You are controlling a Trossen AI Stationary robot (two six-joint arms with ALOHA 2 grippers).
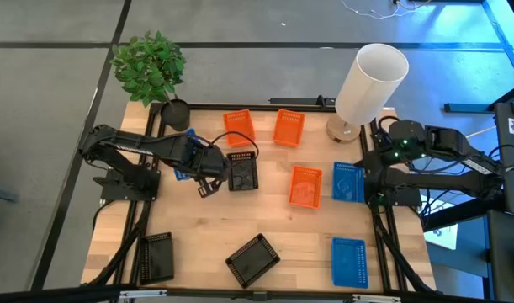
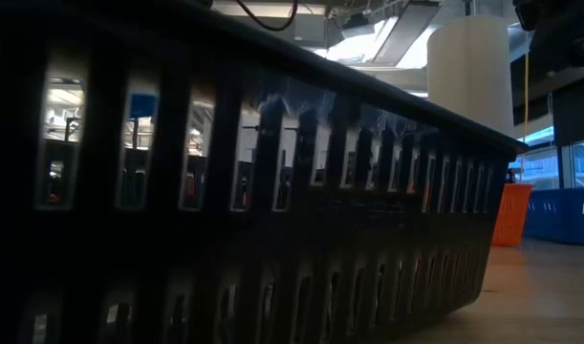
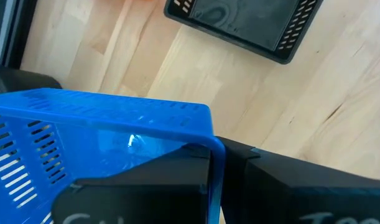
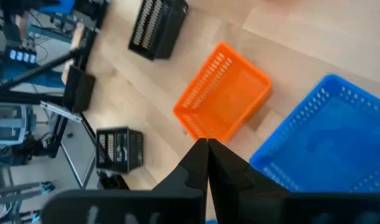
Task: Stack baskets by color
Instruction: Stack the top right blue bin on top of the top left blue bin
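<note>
Our left gripper is clamped on a blue basket near the table's left edge. Light, stiff, perforated plastic: its thin rim suits pinching. Our right gripper, fingers together, waits at the right edge.

Glossy plastic baskets; seemingly matt wooden table

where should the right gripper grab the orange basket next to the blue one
On a thin rim wall of the orange basket, from above: it sits upright and open-topped. The side facing away from the blue basket looks clearest. The right gripper is shut and must open first.
</note>
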